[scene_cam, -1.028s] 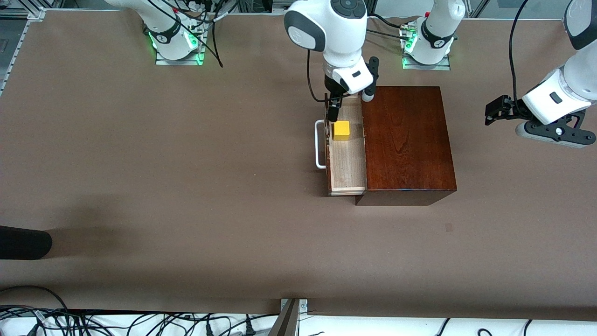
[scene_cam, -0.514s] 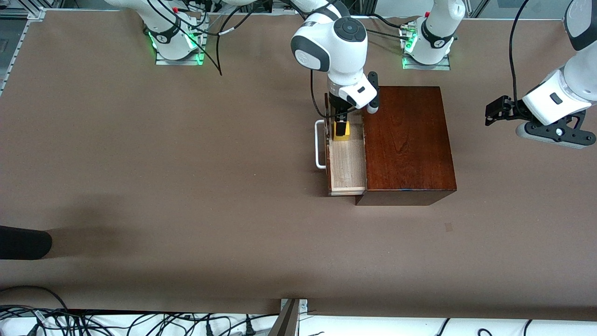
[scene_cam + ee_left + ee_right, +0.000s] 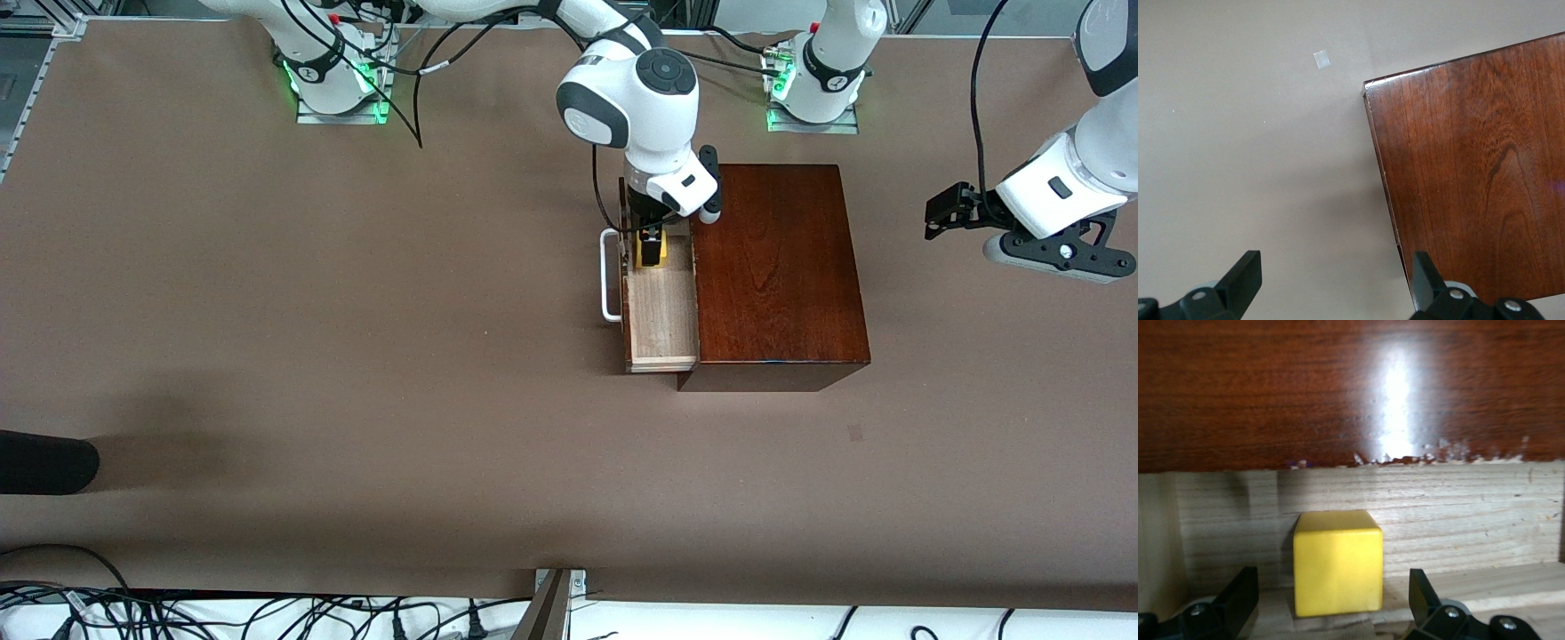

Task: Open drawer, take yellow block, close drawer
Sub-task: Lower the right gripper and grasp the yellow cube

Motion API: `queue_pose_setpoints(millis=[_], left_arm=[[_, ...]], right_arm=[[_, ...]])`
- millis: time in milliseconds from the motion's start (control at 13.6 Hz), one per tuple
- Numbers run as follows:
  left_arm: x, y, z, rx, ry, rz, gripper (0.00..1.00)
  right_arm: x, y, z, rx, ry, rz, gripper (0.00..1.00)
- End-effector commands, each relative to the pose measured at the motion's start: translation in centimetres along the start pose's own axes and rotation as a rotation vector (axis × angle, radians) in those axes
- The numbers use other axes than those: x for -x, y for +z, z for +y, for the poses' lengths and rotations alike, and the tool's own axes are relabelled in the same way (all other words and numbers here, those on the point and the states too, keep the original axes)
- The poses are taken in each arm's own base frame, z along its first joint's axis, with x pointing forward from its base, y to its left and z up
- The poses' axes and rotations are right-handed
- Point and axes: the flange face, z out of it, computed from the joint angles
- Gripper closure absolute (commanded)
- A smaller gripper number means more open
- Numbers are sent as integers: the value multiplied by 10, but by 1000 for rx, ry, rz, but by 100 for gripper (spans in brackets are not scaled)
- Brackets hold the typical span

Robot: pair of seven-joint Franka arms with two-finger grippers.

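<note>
Two fingers of my right gripper (image 3: 650, 246) are spread wide and lowered into the pulled-out drawer of pale light wood with a white U-shaped bar handle (image 3: 662, 302), straddling the small bright yellow cube (image 3: 1337, 561) without touching it. The cube sits on the drawer floor at the end farther from the front camera, so I come straight down from above, where the open top lets me in. Its flat, plain faces should give my pads an even squeeze; I judge closing comes next. Polished dark reddish-brown wood of the box (image 3: 778, 258) shines above the matte grainy drawer lining. My left gripper (image 3: 1331, 283) waits, released, over the brown table (image 3: 267, 311) by the box's corner.
</note>
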Motion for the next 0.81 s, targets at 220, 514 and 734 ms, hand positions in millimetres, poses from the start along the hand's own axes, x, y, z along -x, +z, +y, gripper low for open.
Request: queue_pose_setpoints(millis=[220, 514, 734], left_arm=[[-3, -3, 0, 21, 20, 13, 0], [-3, -3, 0, 21, 20, 13, 0], [-3, -2, 0, 21, 21, 11, 0]], right_arm=[[-8, 15, 3, 19, 3, 26, 2], [-7, 11, 4, 20, 15, 25, 75], [-6, 7, 5, 19, 20, 15, 100]])
